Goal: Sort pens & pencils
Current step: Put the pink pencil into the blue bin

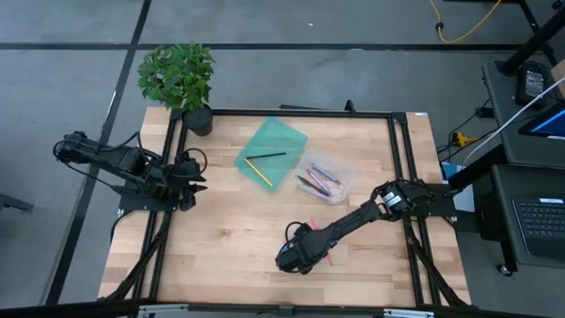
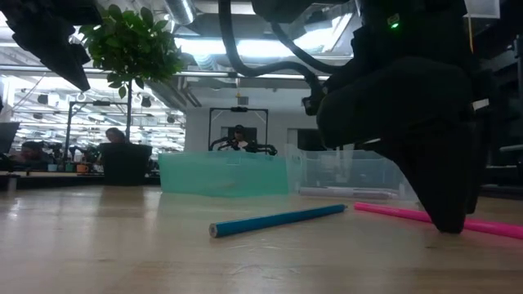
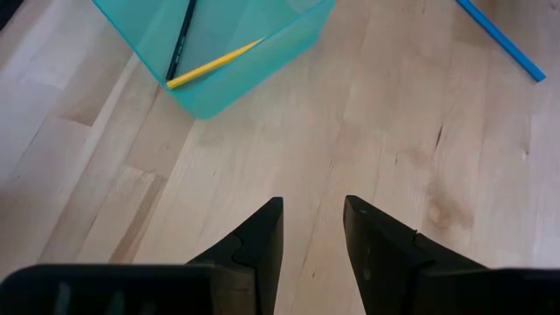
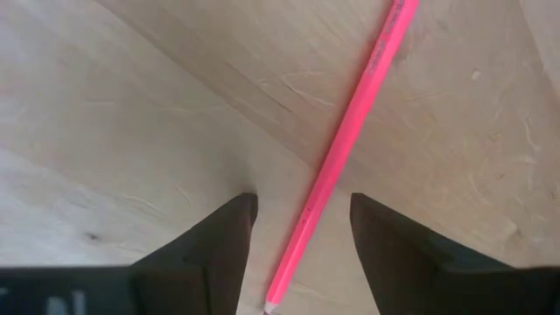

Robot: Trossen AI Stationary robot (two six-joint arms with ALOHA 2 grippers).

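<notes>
A pink stick (image 4: 350, 140) lies flat on the wooden table, and my right gripper (image 4: 302, 223) stands over it, pointing down, open, with one finger on either side and a gap to each. In the low view its fingers (image 2: 445, 196) reach down to the table beside the pink stick (image 2: 409, 215). A blue stick (image 2: 278, 220) lies flat nearby, also seen as the blue stick (image 3: 499, 35). The teal tray (image 1: 281, 137) holds a yellow and a black stick. The clear tray (image 1: 340, 190) holds several sticks. My left gripper (image 3: 313, 214) hovers open at the table's left.
A potted plant (image 1: 181, 79) stands at the table's far left corner. Black frame rails (image 1: 168, 221) run along the table's left and right sides. Bare wood lies between my left gripper and the trays, and along the near edge.
</notes>
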